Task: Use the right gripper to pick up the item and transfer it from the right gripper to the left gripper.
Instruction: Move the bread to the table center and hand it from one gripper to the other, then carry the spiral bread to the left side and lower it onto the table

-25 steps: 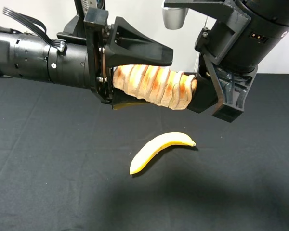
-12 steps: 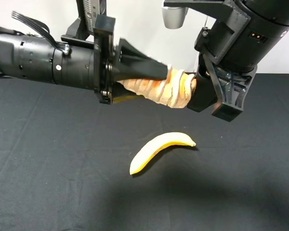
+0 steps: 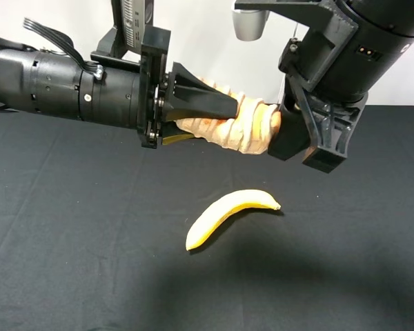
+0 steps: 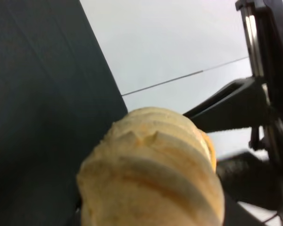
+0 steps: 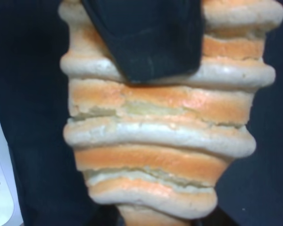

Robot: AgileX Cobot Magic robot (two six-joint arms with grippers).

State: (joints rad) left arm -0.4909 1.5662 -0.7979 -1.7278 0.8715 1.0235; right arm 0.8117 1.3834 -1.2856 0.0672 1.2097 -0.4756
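— Since a second ago the left gripper has drawn its jaws in from wide apart. In the high view they now pinch the loaf, whose ridges look squashed where the upper finger lies over them.

— And the loaf itself?

— It is held in the air above the black table, roughly level, bridging the two arms. Its left end is buried in the left gripper. Its right end meets the right gripper, which has not shifted (its jaws stay narrowed on that end, as far as the high view lets me see).

— Anything under it?

— A banana lies on the cloth below, well apart from both claws, where it was before.

— What do the wrist cameras add?

— The left wrist view shows the loaf end-on, filling the lower frame, with the right arm's black frame beyond it. That claw's own fingers are out of sight there, so its grip can't be judged from that view. The right wrist view gives what the high one hides: the loaf lengthwise, its orange grooves and pale ridges bunched and bowed, and a black pointed finger pressed flat onto its far part. Only the high view takes in the banana.
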